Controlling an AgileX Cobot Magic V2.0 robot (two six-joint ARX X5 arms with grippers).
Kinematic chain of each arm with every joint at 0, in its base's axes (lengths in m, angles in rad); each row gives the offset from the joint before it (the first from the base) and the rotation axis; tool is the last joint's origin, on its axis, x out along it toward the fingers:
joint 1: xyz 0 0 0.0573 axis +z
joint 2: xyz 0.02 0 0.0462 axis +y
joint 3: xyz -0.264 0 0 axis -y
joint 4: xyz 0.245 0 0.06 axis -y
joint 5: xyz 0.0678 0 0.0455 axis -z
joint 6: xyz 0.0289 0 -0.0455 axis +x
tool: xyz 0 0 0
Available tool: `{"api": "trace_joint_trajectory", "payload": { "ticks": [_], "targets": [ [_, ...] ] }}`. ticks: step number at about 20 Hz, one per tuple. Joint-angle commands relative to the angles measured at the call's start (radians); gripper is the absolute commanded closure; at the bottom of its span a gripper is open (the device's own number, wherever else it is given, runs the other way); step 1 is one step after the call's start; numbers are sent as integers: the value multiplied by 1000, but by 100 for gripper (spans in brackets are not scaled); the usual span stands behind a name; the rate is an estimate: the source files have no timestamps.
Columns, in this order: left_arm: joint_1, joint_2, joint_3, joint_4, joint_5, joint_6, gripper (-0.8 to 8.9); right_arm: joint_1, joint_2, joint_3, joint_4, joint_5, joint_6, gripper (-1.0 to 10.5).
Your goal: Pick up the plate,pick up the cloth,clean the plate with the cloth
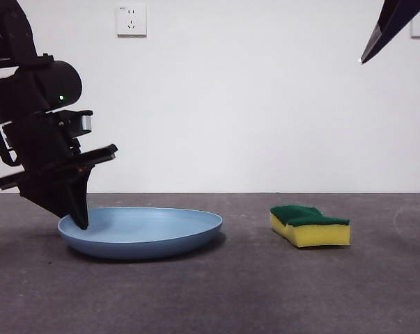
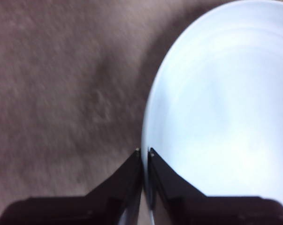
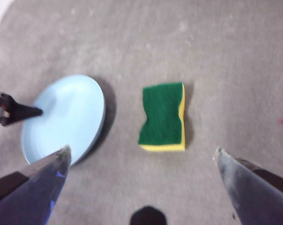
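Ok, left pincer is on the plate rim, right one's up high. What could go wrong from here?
1. The left pincer pinches only the thin edge of the plate, at one side; lifted from there, the wide plate may sag or slip out.
2. The sponge lies green face up; the right pincer, open and high above it, may close on soft foam and grip it askew.

My view: matte smooth plate (image 1: 154, 233), foam sponge (image 1: 314, 233) with rough green scouring top, grainy grey table (image 1: 265, 292).
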Motion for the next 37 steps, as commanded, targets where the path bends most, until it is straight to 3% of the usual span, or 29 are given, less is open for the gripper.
{"api": "trace_joint_trajectory", "payload": {
  "ticks": [1,5,9,13,16,23,28,30,34,37],
  "targets": [
    [-6,-48,-17,-39,-6,47,822,1,44,66,-38,2,-71,350],
    [-6,-179,-17,-66,-6,58,822,32,194,240,-179,14,-159,351],
    [-6,-319,-17,-86,-6,58,822,119,391,393,-291,120,-230,352],
    [-6,-411,-17,-103,-6,58,822,183,568,467,-291,175,-237,352],
    [-7,-426,-17,-129,-5,58,822,225,693,509,-287,275,-259,352],
    [-56,-426,-17,-143,-6,57,822,261,912,534,-168,298,-262,352],
    [-79,-426,-17,-143,-9,57,822,261,967,534,-118,323,-262,358],
    [-80,-426,-17,-143,-9,57,822,261,972,534,-116,322,-262,445],
    [-80,-426,-17,-143,-9,57,822,261,983,534,-118,320,-262,511],
    [-80,-426,-17,-143,-9,57,822,261,983,534,-120,320,-262,694]
  ]
}}
